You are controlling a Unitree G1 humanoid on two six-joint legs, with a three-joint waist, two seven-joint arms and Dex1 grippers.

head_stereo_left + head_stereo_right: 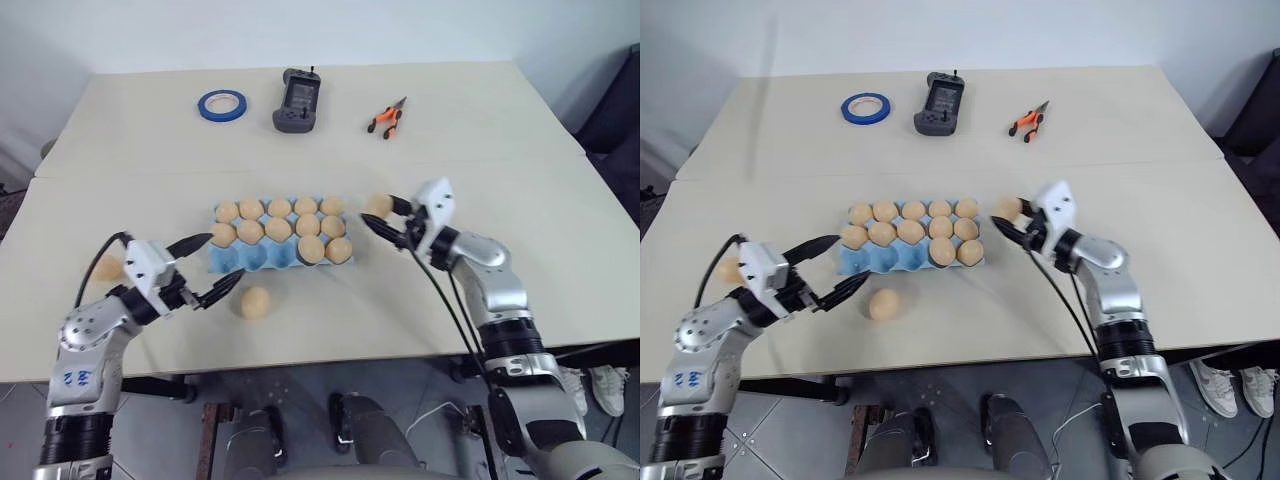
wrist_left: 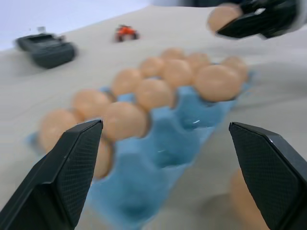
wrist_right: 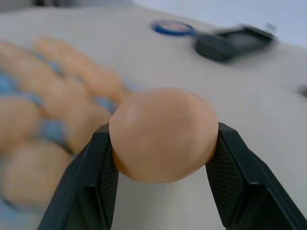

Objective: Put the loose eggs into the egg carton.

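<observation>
The light-blue egg carton [image 1: 250,260] lies mid-table, its two far rows full of tan eggs and two more eggs in the near row's right end. My right gripper [image 1: 381,216] hovers just right of the carton's far corner, shut on a tan egg [image 3: 163,134], the same egg [image 1: 377,205]. One loose egg [image 1: 255,302] rests on the table in front of the carton. Another loose egg [image 1: 107,267] lies at the far left, behind my left arm. My left gripper [image 1: 224,259] stands open and empty at the carton's near-left corner, pointing toward it [image 2: 163,143].
At the table's far side lie a blue tape ring [image 1: 222,105], a dark handheld controller [image 1: 297,100] and orange-handled pliers [image 1: 387,117]. A seam between two tabletops runs across behind the carton. The table's front edge is close below the loose egg.
</observation>
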